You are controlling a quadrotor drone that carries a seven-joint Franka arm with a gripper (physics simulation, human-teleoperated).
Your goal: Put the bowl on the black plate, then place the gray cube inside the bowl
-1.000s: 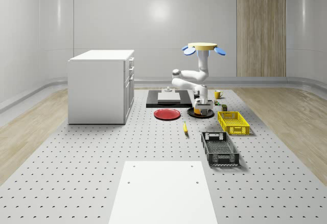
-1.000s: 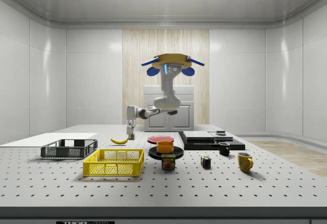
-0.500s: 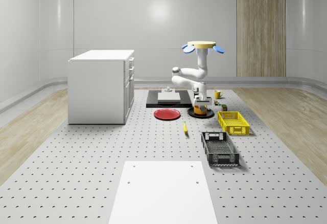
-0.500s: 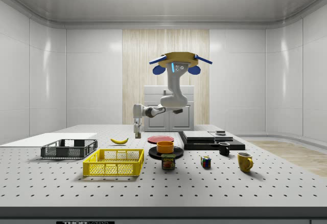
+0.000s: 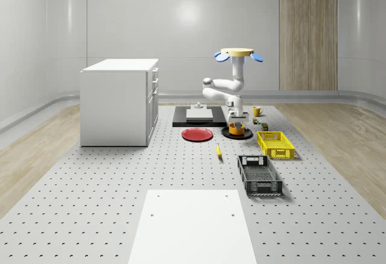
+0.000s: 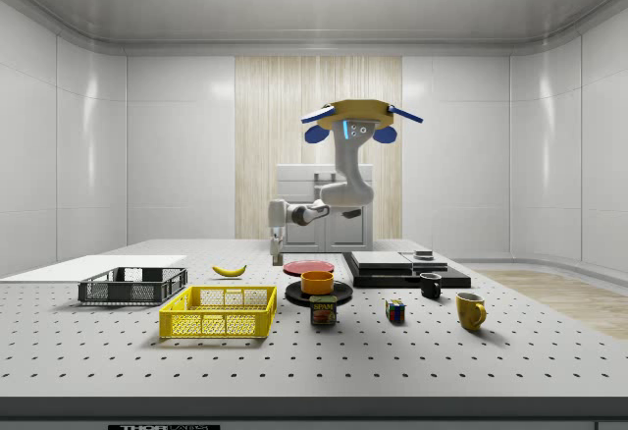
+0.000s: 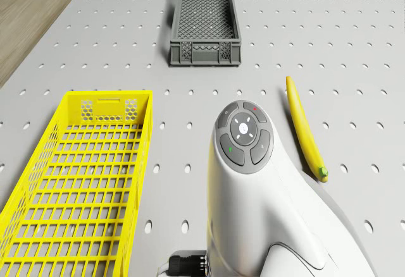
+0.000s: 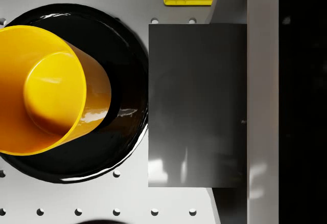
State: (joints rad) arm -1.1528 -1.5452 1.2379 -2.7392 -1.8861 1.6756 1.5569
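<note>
Here the bowl (image 8: 48,88) stands on the black plate (image 8: 125,60) – the gripper (image 6: 277,250) hangs just beside them, its fingers clamped on the gray cube (image 8: 196,104). The drone (image 6: 361,116) hovers above the table (image 5: 90,204).

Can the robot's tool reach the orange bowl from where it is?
Probably yes. The tool, holding the gray cube, hangs just beside the bowl on the black plate, with nothing between them.
</note>
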